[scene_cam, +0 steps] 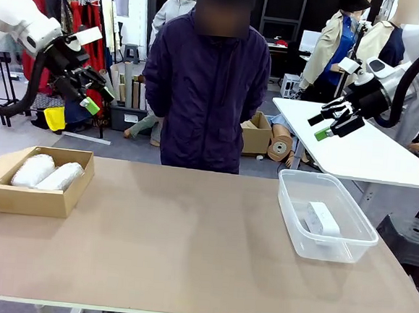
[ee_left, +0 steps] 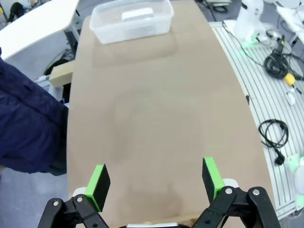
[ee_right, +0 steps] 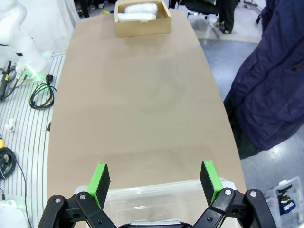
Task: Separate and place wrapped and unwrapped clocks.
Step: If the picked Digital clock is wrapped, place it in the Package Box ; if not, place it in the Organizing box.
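Two bubble-wrapped clocks lie side by side in one cardboard box, one bare white clock in one clear plastic tub; left gripper and right gripper raised, jaws wide, empty.

A tan worktop carries a brown cardboard box with two white bubble-wrap bundles and a clear plastic tub with a white clock. Both black pincers, left and right, have green pads. The person's jacket is dark navy.
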You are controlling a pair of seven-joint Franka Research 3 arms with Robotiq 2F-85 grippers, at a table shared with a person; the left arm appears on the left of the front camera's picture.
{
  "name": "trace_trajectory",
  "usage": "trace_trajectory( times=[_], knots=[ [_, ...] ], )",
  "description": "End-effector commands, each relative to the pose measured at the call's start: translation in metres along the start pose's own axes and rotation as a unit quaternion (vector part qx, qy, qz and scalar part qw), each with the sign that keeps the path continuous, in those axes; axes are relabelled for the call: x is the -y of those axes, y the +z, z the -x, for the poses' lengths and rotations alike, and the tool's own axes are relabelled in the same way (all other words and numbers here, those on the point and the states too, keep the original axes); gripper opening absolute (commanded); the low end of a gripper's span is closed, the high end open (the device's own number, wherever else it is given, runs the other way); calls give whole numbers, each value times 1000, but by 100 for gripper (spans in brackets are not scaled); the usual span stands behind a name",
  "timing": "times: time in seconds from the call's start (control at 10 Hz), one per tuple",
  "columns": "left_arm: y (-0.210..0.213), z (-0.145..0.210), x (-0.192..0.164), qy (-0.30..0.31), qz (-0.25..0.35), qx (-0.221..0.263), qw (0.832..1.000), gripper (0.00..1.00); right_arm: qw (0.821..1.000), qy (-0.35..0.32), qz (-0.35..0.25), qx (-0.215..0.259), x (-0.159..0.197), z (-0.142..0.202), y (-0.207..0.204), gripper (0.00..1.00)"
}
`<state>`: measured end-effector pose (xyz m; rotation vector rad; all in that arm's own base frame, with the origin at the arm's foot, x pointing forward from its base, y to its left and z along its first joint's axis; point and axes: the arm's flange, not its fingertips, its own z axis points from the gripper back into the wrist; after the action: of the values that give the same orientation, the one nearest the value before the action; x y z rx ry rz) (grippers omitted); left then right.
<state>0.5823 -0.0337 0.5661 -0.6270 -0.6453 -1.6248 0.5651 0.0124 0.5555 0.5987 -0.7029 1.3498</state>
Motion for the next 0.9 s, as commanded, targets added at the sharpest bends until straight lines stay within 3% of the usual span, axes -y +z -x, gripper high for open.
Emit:
trace_trajectory(
  times=[0.0, 0.5, 0.8],
  knots=[
    [-3, 8, 11, -1, -10, -8, 1000, 100, 1000, 3, -1, 0, -1, -1, 0, 100],
    [-5, 17, 4, 21, -56, -39, 997, 100, 1000, 3, -1, 0, -1, -1, 0, 100],
    [-2, 18, -3, 43, -66, -18, 997, 100, 1000, 3, -1, 0, -1, -1, 0, 100]
  ],
)
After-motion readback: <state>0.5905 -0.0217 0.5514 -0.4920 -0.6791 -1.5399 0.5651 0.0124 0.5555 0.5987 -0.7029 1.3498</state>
